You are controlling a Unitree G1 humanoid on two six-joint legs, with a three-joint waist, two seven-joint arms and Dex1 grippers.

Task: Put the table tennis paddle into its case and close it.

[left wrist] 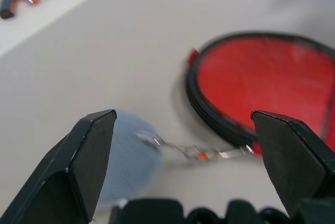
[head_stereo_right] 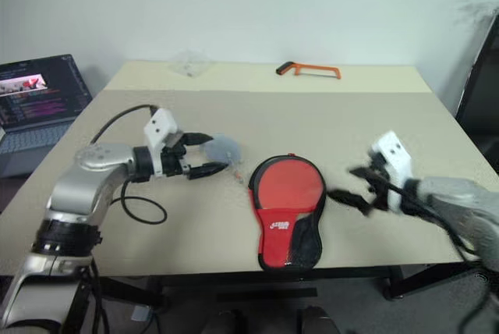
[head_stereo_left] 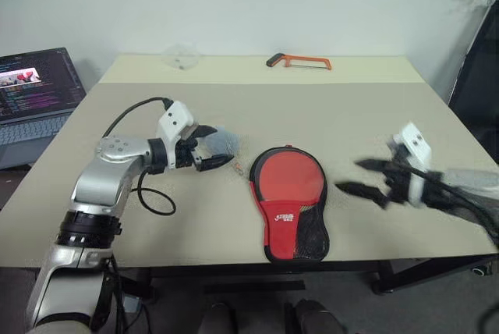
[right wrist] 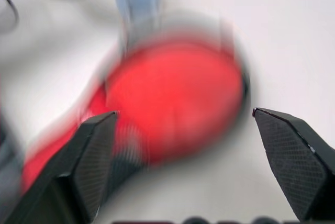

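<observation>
We see the case (head_stereo_left: 288, 203) lying closed near the desk's (head_stereo_left: 351, 123) front edge, narrow end toward that edge. Both grippers, left (head_stereo_left: 217, 149) and right (head_stereo_left: 360, 177), flank it, jaws wide and empty. The left wrist view shows its zipper chain (left wrist: 194, 153).

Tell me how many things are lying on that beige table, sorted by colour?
Red: 1, the case
Orange: 1, the hacksaw
Pale blue-grey: 1, the oval pendant on the case's chain
Clear: 1, a small see-through object at the far edge, too faint to name
Total: 4
</observation>
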